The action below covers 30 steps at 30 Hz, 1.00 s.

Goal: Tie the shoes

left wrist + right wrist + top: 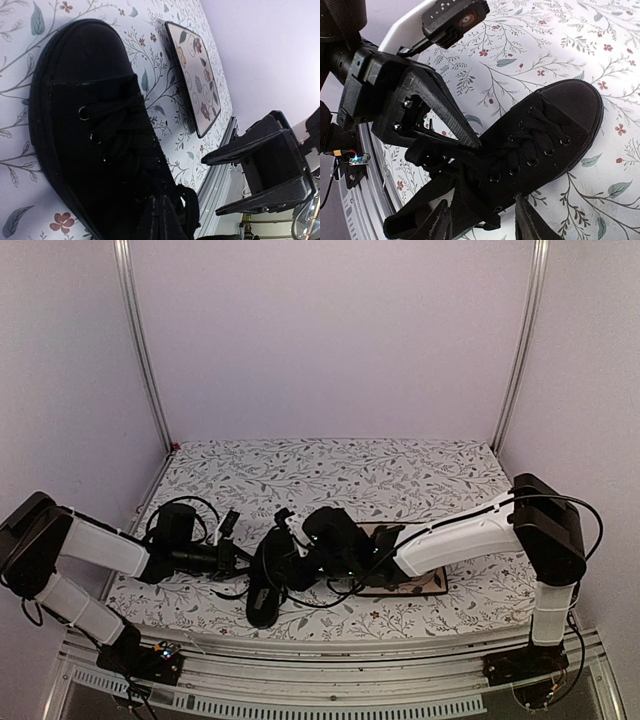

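Note:
The black shoe (265, 590) lies on the floral table between my two grippers, toe toward the far edge. It fills the left wrist view (90, 125) and the right wrist view (545, 140). My left gripper (238, 558) reaches in from the left. Its fingers (162, 215) are shut on a black lace at the top eyelets, and its tips also show in the right wrist view (472, 142). A lace loop (417, 150) hangs beside them. My right gripper (481, 202) is open, its jaws straddling the shoe's collar and tongue.
A square floral plate (428, 586) lies under my right forearm, just right of the shoe, and shows at a slant in the left wrist view (192, 75). The metal rail (330, 650) runs along the near table edge. White walls enclose the back and sides.

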Each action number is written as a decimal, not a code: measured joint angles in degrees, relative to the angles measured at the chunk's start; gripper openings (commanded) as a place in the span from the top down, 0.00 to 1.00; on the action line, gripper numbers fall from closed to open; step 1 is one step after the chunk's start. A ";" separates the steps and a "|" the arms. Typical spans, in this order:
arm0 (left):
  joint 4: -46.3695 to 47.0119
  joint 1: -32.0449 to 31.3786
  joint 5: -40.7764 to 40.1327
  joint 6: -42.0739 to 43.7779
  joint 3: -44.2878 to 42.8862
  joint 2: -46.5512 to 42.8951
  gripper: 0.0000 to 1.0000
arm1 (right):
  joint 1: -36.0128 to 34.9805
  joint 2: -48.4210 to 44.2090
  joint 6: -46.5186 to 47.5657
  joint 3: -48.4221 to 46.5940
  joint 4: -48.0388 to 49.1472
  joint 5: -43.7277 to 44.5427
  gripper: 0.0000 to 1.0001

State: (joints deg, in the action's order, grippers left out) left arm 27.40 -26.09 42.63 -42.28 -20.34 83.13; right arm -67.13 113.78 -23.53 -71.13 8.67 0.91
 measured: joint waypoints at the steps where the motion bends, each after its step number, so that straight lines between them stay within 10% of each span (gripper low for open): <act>1: -0.17 0.07 -0.20 0.00 0.07 -0.26 1.00 | 0.00 -0.44 0.13 0.24 0.15 0.22 0.53; 30: -1.60 0.76 -1.29 -0.85 0.68 -1.92 1.00 | -1.81 7.85 5.35 -12.20 -1.86 -2.99 0.54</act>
State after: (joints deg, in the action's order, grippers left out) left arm 25.80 -25.32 41.34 -43.13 -19.66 81.21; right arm -68.95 121.62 -18.17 -83.33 6.81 -2.09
